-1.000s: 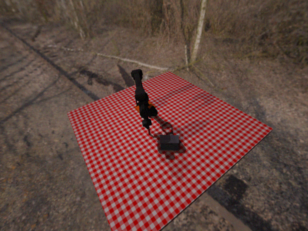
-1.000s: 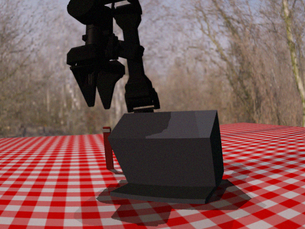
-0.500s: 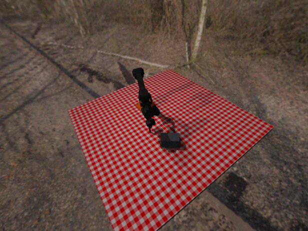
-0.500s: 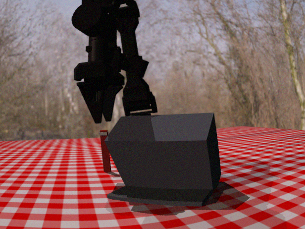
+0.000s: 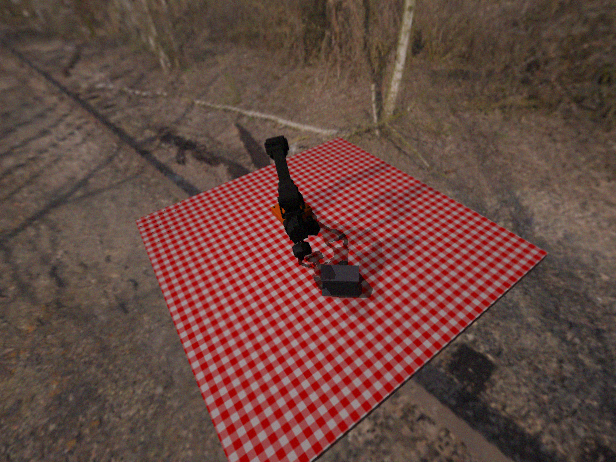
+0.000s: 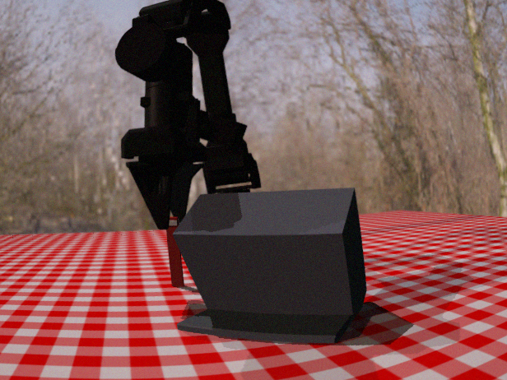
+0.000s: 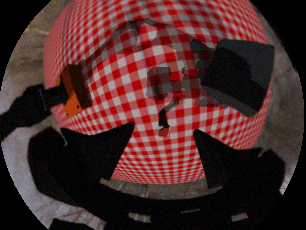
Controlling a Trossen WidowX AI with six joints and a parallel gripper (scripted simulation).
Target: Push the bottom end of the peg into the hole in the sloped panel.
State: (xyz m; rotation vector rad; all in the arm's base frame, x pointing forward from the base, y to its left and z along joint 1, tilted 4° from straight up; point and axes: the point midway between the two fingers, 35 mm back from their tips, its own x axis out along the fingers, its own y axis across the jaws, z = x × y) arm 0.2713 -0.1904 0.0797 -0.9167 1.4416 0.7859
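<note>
Nothing to Read Here

You can make out no text, label, brand, number or sign in the top, exterior or wrist view. If you look for lettering on any surface, you find none that is legible; the dark and blurred parts are too unclear for you to tell whether they carry any marking.

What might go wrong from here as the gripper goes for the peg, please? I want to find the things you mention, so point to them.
The open gripper (image 6: 170, 222) (image 7: 165, 128) could knock the slim, upright red peg (image 6: 175, 259) (image 7: 163, 132) over if a fingertip catches its top. The peg might also be gripped with its flat sides askew, spoiling the match with the hole. The dark block (image 6: 267, 271) (image 7: 237, 77) (image 5: 341, 280) stands close by, so a sideways swing may bump it.
</note>
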